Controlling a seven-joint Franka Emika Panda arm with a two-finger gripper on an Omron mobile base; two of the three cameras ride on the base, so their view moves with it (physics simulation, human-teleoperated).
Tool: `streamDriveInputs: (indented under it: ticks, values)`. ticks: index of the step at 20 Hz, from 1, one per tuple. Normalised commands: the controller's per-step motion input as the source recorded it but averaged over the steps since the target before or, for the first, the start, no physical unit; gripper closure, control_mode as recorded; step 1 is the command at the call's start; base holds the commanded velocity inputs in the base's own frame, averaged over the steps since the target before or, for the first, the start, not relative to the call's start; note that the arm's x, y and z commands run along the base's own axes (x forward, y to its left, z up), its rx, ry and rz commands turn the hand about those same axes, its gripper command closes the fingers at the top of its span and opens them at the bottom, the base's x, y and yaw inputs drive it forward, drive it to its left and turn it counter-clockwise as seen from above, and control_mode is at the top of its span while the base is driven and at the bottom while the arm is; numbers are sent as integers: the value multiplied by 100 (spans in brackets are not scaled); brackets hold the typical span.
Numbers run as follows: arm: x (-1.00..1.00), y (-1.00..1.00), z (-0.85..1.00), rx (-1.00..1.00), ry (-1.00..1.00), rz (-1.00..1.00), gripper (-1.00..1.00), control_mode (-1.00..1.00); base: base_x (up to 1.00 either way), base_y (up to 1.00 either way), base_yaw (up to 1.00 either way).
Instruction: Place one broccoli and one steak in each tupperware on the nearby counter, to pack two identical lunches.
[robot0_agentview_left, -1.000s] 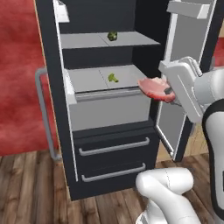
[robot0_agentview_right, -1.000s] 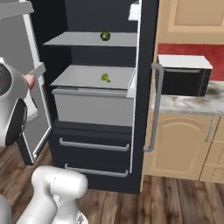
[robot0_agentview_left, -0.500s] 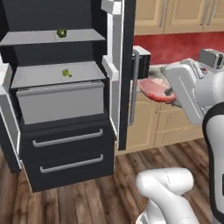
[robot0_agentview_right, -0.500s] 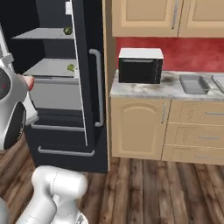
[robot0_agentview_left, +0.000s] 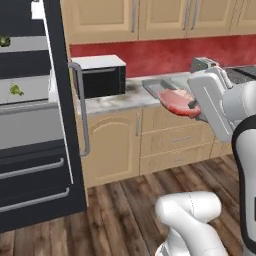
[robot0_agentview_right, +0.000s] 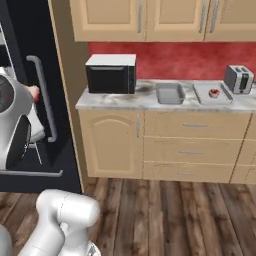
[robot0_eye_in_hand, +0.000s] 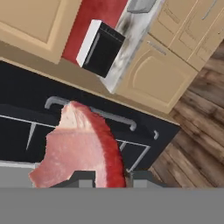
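Wooden floorboards run under a row of light cabinets, and in the left base view the white marble counter carries a black microwave, with a toaster further along against the red wall. The gripper hangs in front of the counter, pinching a pink steak at its near edge. To the left stands the open fridge, with two pieces of broccoli on its shelves.

From the right base view, the counter holds the microwave, then a darker tray, then a paler tray with a small red item in it, just beside the toaster.

Looking along the hand, the steak rises from between the two dark fingertips, which are pressed against it. Behind it lie the fridge door and the microwave.
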Motion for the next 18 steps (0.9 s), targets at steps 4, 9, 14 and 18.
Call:
streamDriveInputs:
  ticks: [4, 9, 14, 18]
  values:
    - [0, 0, 0, 0, 0, 0, 100, 100, 14, -100, -13]
    - [0, 0, 0, 0, 0, 0, 100, 100, 30, -100, -11]
    - [0, 0, 0, 0, 0, 0, 100, 100, 53, -96, -6]
    - [0, 0, 0, 0, 0, 0, 100, 100, 79, -67, -2]
